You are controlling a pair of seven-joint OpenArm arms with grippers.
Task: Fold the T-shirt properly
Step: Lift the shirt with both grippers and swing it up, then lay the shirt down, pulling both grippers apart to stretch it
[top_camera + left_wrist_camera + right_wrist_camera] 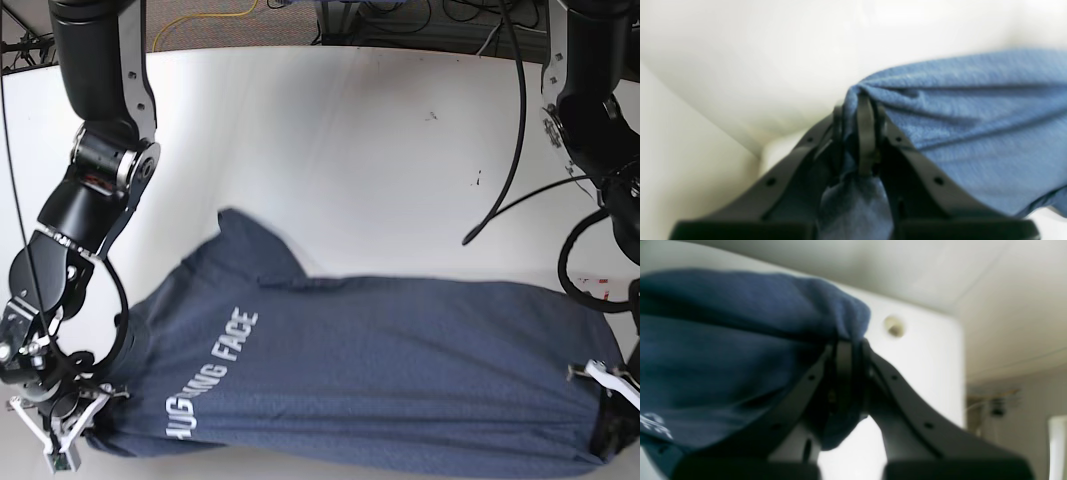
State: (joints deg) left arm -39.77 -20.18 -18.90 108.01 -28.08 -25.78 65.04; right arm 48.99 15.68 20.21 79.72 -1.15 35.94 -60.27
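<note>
**Both hands clamped on the T-shirt, stretched over the counter**

The T-shirt (380,370) is held stretched in the air above the near part of the white counter (350,150), with one sleeve pointing away toward the far side. Only the base view shows the whole cloth, and the white letters there read partly "FACE". At the end of the T-shirt beside the letters, the right hand (85,400) is closed on a bunch of cloth. At the other end, the left hand (605,385) also grips the cloth.

The left wrist view shows what the base view cannot: the fingers (865,133) pinch a gathered fold of blue cloth, and folds run away from it. The right wrist view shows its fingers (843,373) closed on dark cloth the same way.
</note>
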